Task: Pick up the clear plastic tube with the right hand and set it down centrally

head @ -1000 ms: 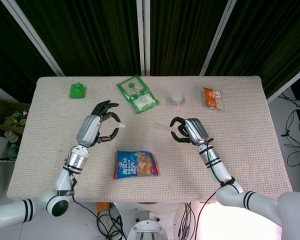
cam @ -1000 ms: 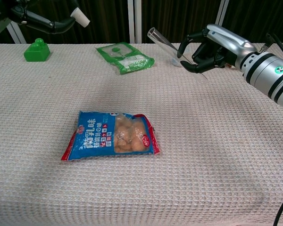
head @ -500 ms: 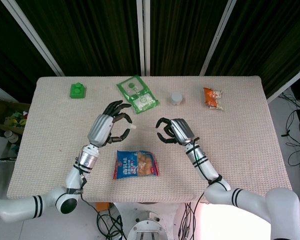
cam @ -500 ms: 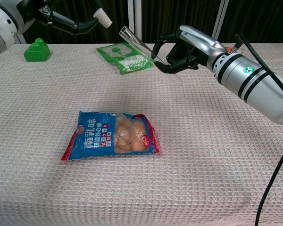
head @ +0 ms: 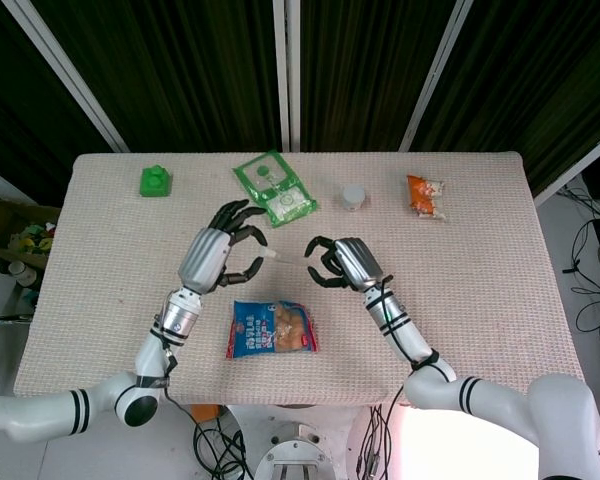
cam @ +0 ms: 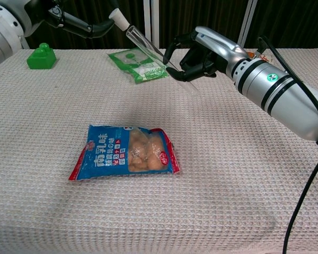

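Observation:
My right hand [head: 338, 262] [cam: 201, 53] grips the clear plastic tube [cam: 148, 48] above the table, a little behind the middle. The tube [head: 298, 254] is tilted, its open end up and pointing left, its lower end sticking out below the fingers. My left hand [head: 225, 258] [cam: 85, 27] hovers just left of it, fingers curled, pinching a small white cap [cam: 116, 15] [head: 270, 255] close to the tube's open end. Cap and tube look slightly apart.
A blue snack bag [head: 272, 329] [cam: 126, 153] lies flat in front of both hands. A green packet [head: 274, 188] [cam: 140, 63], a green block [head: 155, 181] [cam: 41, 56], a small grey cup [head: 353, 196] and an orange packet [head: 425, 195] sit along the far edge.
My right hand has carried the tube leftward toward the middle. My left hand has moved right, so the white cap is now close to the tube's open end.

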`<act>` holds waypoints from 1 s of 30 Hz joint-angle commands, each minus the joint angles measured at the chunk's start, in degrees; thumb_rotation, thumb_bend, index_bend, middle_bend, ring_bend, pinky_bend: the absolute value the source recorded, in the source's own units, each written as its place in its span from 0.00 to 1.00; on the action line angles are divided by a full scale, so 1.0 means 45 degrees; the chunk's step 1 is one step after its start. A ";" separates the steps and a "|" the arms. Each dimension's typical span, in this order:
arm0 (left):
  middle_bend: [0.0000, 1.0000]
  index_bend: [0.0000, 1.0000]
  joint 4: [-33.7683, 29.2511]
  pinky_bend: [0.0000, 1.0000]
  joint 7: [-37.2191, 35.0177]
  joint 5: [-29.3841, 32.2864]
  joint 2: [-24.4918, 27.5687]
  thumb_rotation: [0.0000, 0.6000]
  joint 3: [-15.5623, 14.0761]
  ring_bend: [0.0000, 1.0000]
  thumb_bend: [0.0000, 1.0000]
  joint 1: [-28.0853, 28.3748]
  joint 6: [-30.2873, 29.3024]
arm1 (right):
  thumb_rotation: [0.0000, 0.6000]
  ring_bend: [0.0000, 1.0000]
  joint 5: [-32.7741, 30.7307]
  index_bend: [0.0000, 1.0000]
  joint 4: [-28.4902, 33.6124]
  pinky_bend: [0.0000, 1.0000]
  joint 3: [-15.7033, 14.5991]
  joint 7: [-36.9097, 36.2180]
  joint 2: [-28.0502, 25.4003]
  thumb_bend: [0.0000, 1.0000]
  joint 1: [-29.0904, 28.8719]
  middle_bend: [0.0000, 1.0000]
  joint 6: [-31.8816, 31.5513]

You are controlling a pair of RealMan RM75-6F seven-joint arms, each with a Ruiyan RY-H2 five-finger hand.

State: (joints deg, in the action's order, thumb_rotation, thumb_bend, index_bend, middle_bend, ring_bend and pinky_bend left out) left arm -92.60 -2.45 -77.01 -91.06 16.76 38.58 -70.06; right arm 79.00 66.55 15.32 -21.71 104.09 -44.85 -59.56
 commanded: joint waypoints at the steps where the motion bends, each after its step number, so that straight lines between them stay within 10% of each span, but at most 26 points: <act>1: 0.18 0.59 -0.0032 0.09 0.0008 -0.0011 0.0003 0.99 -0.0012 0.07 0.56 -0.0003 -0.0023 | 1.00 1.00 -0.0013 0.88 -0.0018 1.00 0.0015 0.0019 0.0017 0.69 -0.0016 1.00 0.0001; 30: 0.18 0.59 0.0495 0.09 0.0037 0.0019 -0.0490 0.99 -0.0142 0.07 0.56 0.0097 -0.0085 | 1.00 1.00 -0.0222 0.89 0.0295 1.00 0.0279 -0.0014 0.0271 0.69 -0.0214 1.00 -0.0060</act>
State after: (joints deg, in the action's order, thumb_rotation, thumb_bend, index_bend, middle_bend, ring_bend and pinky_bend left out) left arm -90.40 -2.30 -76.95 -93.25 16.14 38.99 -70.46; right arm 78.00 67.88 16.57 -21.77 105.31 -45.82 -59.83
